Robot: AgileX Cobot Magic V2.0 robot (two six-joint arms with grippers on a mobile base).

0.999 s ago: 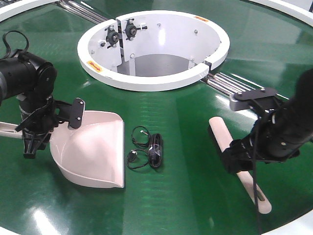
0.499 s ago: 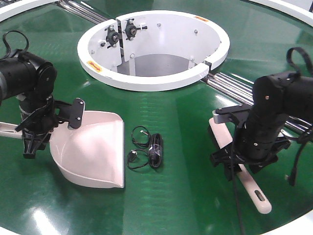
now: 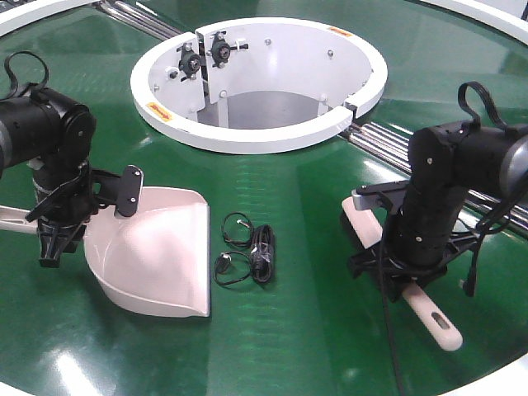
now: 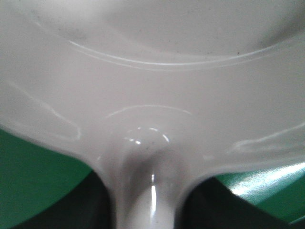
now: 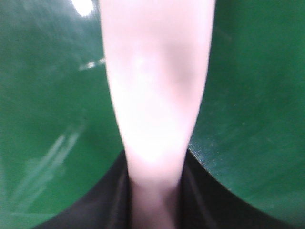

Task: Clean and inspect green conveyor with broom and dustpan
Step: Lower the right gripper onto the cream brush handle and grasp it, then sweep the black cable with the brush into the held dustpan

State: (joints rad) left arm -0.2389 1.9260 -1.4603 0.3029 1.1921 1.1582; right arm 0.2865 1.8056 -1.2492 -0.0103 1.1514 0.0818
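Note:
The pale pink dustpan (image 3: 161,247) lies on the green conveyor (image 3: 297,190) at the left, its mouth facing right. My left gripper (image 3: 59,235) is shut on its handle; in the left wrist view the handle root (image 4: 150,191) runs between the dark fingers (image 4: 90,210) into the pan's back (image 4: 152,62). The pale broom (image 3: 433,318) lies diagonally at the right, slotted end nearest the front. My right gripper (image 3: 402,276) stands over its middle, shut on it. The right wrist view shows the handle (image 5: 155,71) pinched between the jaws.
A coiled black cable (image 3: 247,247) lies on the belt just right of the dustpan's mouth. The white ring (image 3: 256,132) surrounds the central opening behind. Silver rails (image 3: 388,136) run from the ring toward the right, behind the right arm.
The right arm has swung in from the right edge and turned upright over the broom. The broom has shifted slightly left. The left arm and dustpan have not moved.

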